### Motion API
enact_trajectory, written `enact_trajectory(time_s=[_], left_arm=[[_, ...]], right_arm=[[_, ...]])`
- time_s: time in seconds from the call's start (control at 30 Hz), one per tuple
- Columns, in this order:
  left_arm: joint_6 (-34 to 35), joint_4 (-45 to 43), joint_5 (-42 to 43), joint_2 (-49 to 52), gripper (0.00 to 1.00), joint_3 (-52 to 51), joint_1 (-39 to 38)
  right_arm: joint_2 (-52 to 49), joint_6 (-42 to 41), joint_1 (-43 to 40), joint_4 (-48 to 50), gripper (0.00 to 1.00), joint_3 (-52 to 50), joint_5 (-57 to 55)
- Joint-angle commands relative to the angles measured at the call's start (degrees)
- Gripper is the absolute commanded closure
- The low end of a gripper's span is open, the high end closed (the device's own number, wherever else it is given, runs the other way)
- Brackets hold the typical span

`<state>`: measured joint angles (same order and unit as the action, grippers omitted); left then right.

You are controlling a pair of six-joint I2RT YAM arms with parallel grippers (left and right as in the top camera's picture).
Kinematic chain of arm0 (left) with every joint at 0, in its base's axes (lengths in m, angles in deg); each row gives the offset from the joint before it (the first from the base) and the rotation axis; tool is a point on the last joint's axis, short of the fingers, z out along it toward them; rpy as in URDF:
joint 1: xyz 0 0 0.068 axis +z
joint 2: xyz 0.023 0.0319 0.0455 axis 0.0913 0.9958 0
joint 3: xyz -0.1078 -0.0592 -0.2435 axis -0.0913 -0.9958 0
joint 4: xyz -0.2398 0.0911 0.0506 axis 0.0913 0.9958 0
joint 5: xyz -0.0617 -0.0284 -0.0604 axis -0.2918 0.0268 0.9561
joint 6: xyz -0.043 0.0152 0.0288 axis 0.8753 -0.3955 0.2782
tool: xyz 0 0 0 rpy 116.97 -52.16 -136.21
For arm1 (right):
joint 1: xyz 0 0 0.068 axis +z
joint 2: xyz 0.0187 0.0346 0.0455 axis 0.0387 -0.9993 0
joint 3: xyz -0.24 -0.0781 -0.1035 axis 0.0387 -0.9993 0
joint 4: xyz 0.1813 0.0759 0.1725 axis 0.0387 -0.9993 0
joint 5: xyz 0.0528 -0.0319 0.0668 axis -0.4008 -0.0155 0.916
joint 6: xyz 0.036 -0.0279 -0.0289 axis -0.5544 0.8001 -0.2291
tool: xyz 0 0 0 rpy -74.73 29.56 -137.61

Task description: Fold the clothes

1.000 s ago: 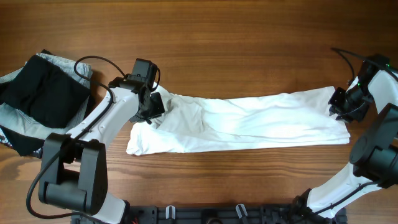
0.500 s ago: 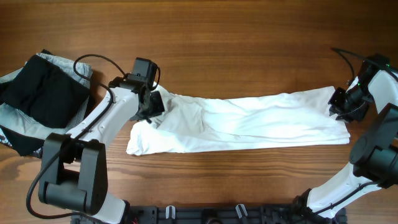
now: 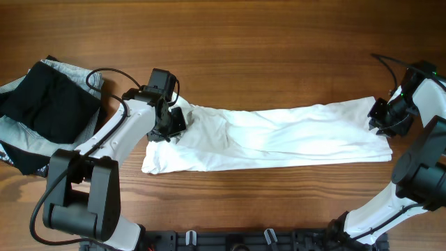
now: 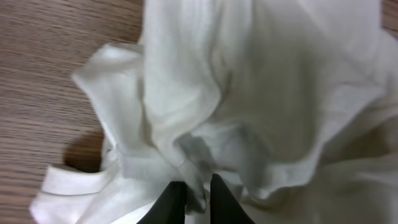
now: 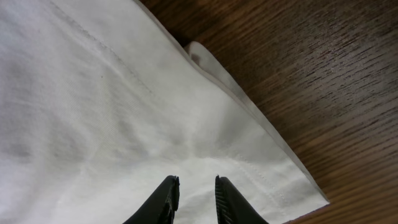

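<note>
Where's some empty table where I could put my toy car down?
The wide bare table beyond the white shirt is freest. A thinner strip lies in front of the shirt, between the left arm and right arm. The far left is crowded by the black garment.

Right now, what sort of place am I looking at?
Likely a robot lab bench for laundry folding: two white-and-black robot arms at a brown wood-grain tabletop, a long white thin-fabric shirt spread across it, black and grey folded garments piled aside.

White shirt hem corner flat on wood table; right gripper, 2 fingertips parted just above fabric.
</note>
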<state>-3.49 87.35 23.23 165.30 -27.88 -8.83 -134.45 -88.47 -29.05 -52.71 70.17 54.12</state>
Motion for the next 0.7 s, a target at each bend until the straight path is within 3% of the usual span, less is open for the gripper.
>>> enact_trajectory(time_s=[0.0,0.1,0.27,0.67], left_arm=[[0.04,-0.15,4.52,-1.29,0.93,-0.26,0.04],[0.07,-0.13,5.11,-1.29,0.91,-0.26,0.04],[0.04,-0.17,4.15,-1.36,0.78,-0.09,0.04],[0.02,-2.23,-6.32,-1.70,0.79,6.10,0.04]], right_arm=[[0.79,-0.90,-0.02,-0.07,0.75,-0.20,1.03],[0.79,-0.87,-0.02,-0.07,0.75,-0.20,1.03],[0.79,-0.87,-0.02,-0.09,0.75,-0.20,1.03],[0.79,-0.90,-0.02,-0.07,0.75,-0.20,1.16]])
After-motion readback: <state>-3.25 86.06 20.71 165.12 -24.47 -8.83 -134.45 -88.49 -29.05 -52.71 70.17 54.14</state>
